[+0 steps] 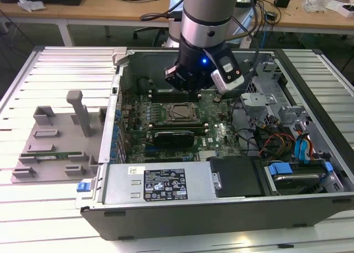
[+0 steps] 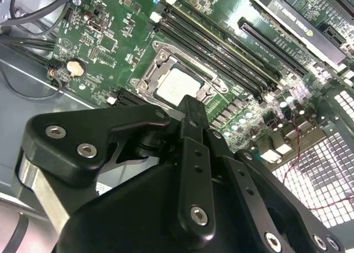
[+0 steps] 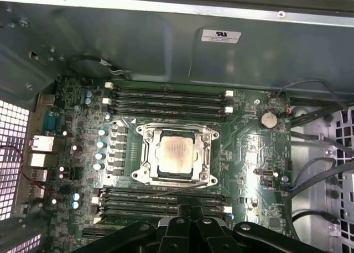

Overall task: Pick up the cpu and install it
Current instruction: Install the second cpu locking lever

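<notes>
Silvery-grey metal marked the top of the cpu (image 3: 176, 154), which lay flat and square inside the socket frame (image 3: 145, 174) on the green motherboard (image 3: 249, 148); in the second wrist view the same cpu (image 2: 178, 86) sat within that frame just beyond the tip of the gripper (image 2: 191, 110). The gripper (image 1: 188, 83) hung above the open computer case (image 1: 166, 220), over the memory slots and slightly past the socket as the exterior view showed it, and nothing was held in it. Its black linkage appeared in both wrist views, with the fingers (image 2: 192, 120) drawn close together at the tip, fully shut. The cpu was apart from the gripper, below it and untouched.

Rows of black memory slots (image 3: 166, 98) ran along both sides of the socket frame, one set nearer the gripper and one farther from it. A round coin battery (image 3: 268, 119) sat on the motherboard well to one side of the socket. A long black graphics card (image 1: 174, 137) lay across the motherboard on the side of the socket away from the gripper in the exterior view. Outside the case, well away from the gripper toward the exterior view's left, a grey holder (image 1: 55, 145) with an upright post rested on the slatted bench (image 1: 33, 209).
</notes>
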